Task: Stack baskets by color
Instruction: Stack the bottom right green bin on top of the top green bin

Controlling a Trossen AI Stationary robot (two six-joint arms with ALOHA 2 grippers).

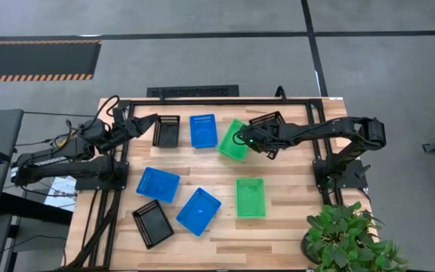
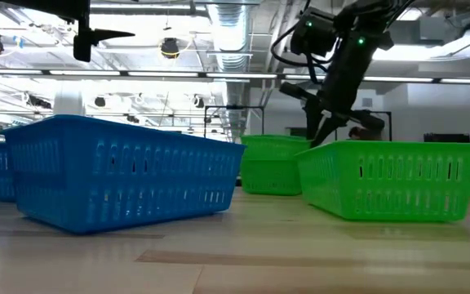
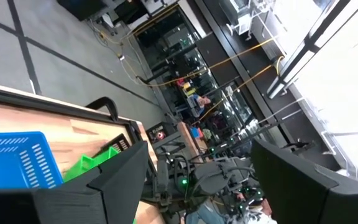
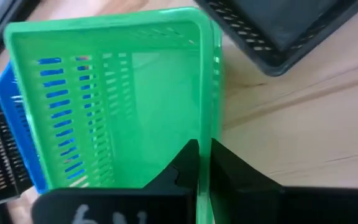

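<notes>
My right gripper [image 1: 242,139] is down at a green basket [image 1: 231,142] that lies askew at the table's far middle, and it is shut on the basket's wall. A second green rim [image 4: 219,68] shows just outside that wall. Left of it a blue basket [image 1: 202,130] and a black basket [image 1: 166,130] rest on their bottoms. Another black basket [image 1: 266,119] lies under my right arm. Nearer me lie two blue baskets [image 1: 158,184] [image 1: 198,211], a black basket [image 1: 152,224] and a green basket [image 1: 250,197]. My left gripper [image 1: 151,119] waits open, held level above the table's far left. My right gripper has the green basket's side wall [image 4: 205,134] on the side toward the right arm. One finger [image 4: 185,163] is inside the basket and the other outside. The fingers slant down from the table's right side. The basket sits low on the table, its open side up.
A potted plant [image 1: 346,238] stands at the table's near right corner. A black frame [image 1: 225,99] runs along the far edge. Bare wood lies between the near baskets and along the near edge.
</notes>
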